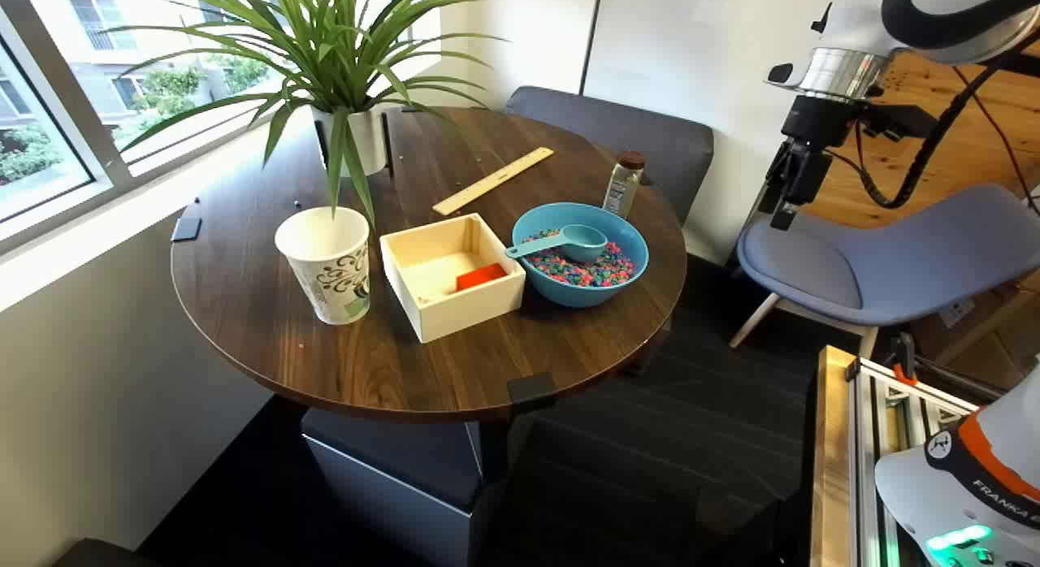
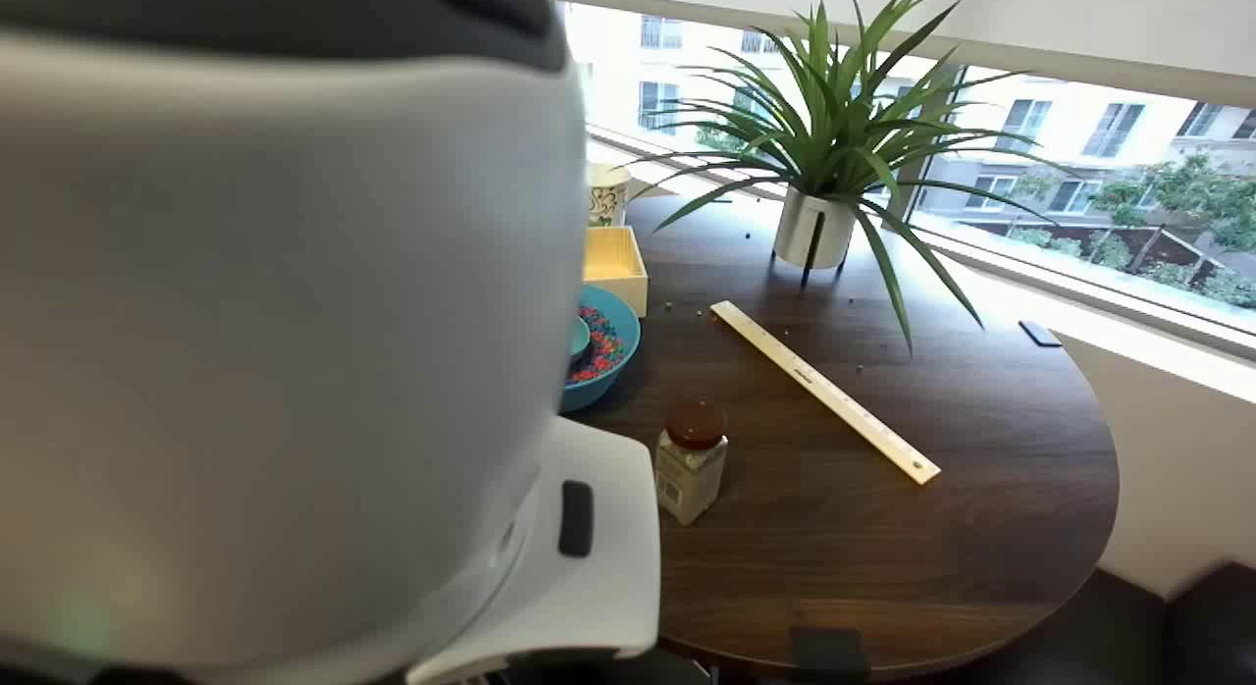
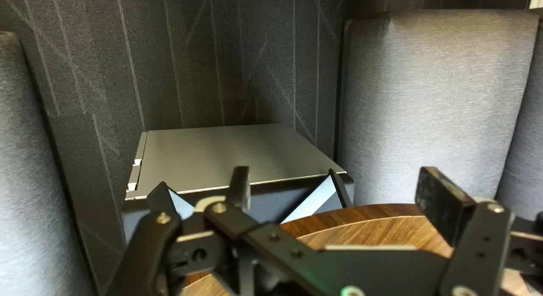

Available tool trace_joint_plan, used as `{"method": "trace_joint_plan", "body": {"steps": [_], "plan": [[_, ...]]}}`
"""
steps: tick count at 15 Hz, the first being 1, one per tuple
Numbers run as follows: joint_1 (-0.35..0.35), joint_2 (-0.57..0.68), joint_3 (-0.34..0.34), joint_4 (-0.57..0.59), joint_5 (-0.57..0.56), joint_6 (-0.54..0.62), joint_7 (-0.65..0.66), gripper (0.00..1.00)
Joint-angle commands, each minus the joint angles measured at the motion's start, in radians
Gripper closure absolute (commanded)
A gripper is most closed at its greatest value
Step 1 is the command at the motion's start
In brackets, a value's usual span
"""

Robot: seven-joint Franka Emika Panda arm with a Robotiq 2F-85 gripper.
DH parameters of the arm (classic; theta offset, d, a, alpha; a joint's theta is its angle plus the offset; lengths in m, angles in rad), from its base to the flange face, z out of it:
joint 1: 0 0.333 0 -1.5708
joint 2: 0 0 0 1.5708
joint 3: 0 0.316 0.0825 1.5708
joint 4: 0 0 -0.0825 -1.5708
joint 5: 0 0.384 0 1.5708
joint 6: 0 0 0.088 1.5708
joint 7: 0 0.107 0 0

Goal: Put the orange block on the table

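Note:
The orange block [image 1: 481,276] lies inside the square cream tray [image 1: 467,311], against its inner wall. The tray also shows in an exterior view [image 2: 628,288], partly behind the robot arm, with the block hidden there. The tray stands on the round dark brown table [image 1: 390,356], which is also in an exterior view [image 2: 863,538]. My gripper [image 1: 784,209] hangs in the air off the table's side, well apart from the tray. In the wrist view the gripper [image 3: 342,194] is open with nothing between its fingers, and a curved brown wooden edge [image 3: 360,213] shows beyond it.
A paper cup [image 1: 329,262] and a blue bowl [image 1: 573,295] with beads and a scoop [image 1: 583,242] flank the tray. A jar [image 1: 622,192], a wooden ruler [image 1: 493,181] and a potted plant [image 1: 370,144] stand or lie farther back. A blue-grey chair [image 1: 886,266] is below the gripper.

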Motion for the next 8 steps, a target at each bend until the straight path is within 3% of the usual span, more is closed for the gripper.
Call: {"method": "trace_joint_plan", "body": {"steps": [1, 5, 8], "plan": [[-0.045, 0.010, 0.042, 0.001, 0.021, -0.002, -0.018, 0.00], [-0.045, 0.010, 0.042, 0.001, 0.021, -0.002, -0.018, 0.00], [-0.060, -0.083, 0.156, -0.028, -0.003, -0.028, 0.125, 0.00]]}}
